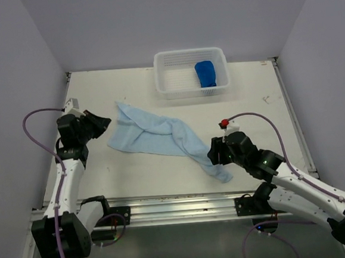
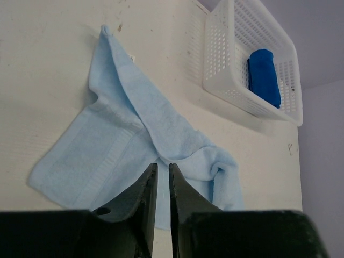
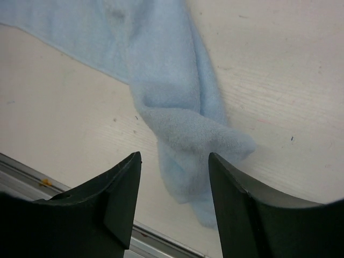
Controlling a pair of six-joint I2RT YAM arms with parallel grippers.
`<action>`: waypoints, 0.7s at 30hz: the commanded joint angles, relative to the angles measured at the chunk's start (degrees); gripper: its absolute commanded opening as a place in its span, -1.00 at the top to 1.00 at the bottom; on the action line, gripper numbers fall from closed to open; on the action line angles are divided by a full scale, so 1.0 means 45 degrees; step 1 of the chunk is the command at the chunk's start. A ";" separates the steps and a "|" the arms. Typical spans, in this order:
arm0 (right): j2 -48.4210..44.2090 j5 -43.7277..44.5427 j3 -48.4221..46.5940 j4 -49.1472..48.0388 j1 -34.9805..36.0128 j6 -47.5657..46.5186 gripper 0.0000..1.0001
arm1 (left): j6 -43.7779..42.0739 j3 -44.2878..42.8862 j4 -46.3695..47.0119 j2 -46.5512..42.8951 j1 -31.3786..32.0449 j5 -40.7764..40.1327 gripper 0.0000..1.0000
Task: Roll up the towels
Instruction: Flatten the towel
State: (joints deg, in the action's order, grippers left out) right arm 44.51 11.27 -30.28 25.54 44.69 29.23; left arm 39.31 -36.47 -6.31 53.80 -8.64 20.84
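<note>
A: Where is the pale blue towel (image 1: 155, 136)?

B: On the desk (image 1: 134, 174), unrolled. It runs slantwise from its wide, flat end at the far left to a narrow, twisted end at the near right. One long edge is folded over along the middle.

A: And the dark blue towel (image 1: 206, 74)?

B: In the white basket (image 1: 175, 93) at the far edge of the desk, towards its right side. It sits as a compact bundle, well apart from the pale one.

A: What about the left gripper (image 1: 103, 123)?

B: It is at the left, just beside the towel's wide end. From above I can't be sure it touches the cloth, but it looks just short of it. Its fingers (image 2: 148, 188) are almost together, with only a thin slit between them and nothing in it.

A: The right gripper (image 1: 213, 152)?

B: It is above the twisted end, near the front rail. Its fingers (image 3: 121, 183) stand well apart. In the wrist view the towel's knotted tip lies on the desk below the gap, with neither finger pressing on it. They hold nothing.
</note>
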 commanded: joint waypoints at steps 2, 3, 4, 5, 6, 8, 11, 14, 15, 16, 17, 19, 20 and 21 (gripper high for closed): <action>0.0049 0.0679 -0.1667 0.0203 0.0050 0.0613 -0.15 | -0.0298 -0.1209 0.1186 0.1518 -0.0110 0.0369 0.52; 0.0359 0.0680 -0.2017 0.0281 0.0050 0.0555 -0.15 | -0.0395 -0.1386 0.1631 0.2159 -0.0130 0.0388 0.24; 0.0498 0.0680 -0.2136 0.0378 0.0050 0.0535 -0.15 | -0.0396 -0.1794 0.1790 0.2513 -0.0130 0.0408 0.15; 0.0673 0.0718 -0.2292 0.0398 0.0031 0.0535 -0.15 | -0.0531 -0.2069 0.1715 0.3310 -0.0130 0.0330 0.01; 0.0675 0.0719 -0.2313 0.0399 0.0050 0.0535 -0.15 | -0.0648 -0.2323 0.1714 0.3704 -0.0130 0.0330 -0.05; 0.0695 0.0758 -0.2294 0.0301 0.0050 0.0535 -0.15 | -0.0824 -0.3024 0.1714 0.4815 -0.0130 0.0310 -0.18; 0.0675 0.0875 -0.2235 0.0106 0.0050 0.0516 -0.16 | -0.1254 -0.3981 0.1559 0.5892 -0.0091 -0.0040 -0.64; 0.0791 0.1031 -0.2157 -0.0206 0.0031 0.0418 -0.18 | -0.1353 -0.4668 0.1693 0.7647 -0.0091 0.0054 -0.99; 0.0850 0.1070 -0.2157 -0.0303 0.0050 0.0321 -0.18 | -0.1353 -0.4824 0.1810 0.8002 -0.0071 0.0269 -0.99; 0.0928 0.1051 -0.2177 -0.0324 0.0050 0.0262 -0.19 | -0.1275 -0.5077 0.2101 0.8334 -0.0071 0.0522 -0.99; 0.1122 0.1051 -0.2215 -0.0363 0.0031 0.0203 -0.20 | -0.1236 -0.5215 0.2278 0.8917 -0.0071 0.0950 -0.99; 0.1416 0.0876 -0.2274 -0.0499 0.0011 -0.0011 -0.21 | -0.0944 -0.5546 0.2649 0.9429 -0.0032 0.1188 -0.99; 0.1649 0.0836 -0.2313 -0.0538 0.0030 -0.0031 -0.21 | -0.0846 -0.5645 0.2825 0.9798 -0.0013 0.1228 -0.99; 0.1787 0.0778 -0.2333 -0.0655 0.0031 -0.0109 -0.21 | -0.0748 -0.5723 0.3001 1.0015 0.0026 0.1112 -0.99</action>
State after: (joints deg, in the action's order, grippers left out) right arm 50.83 14.17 -39.00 25.41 44.69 30.20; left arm 35.14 -59.09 2.09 96.82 -8.73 23.70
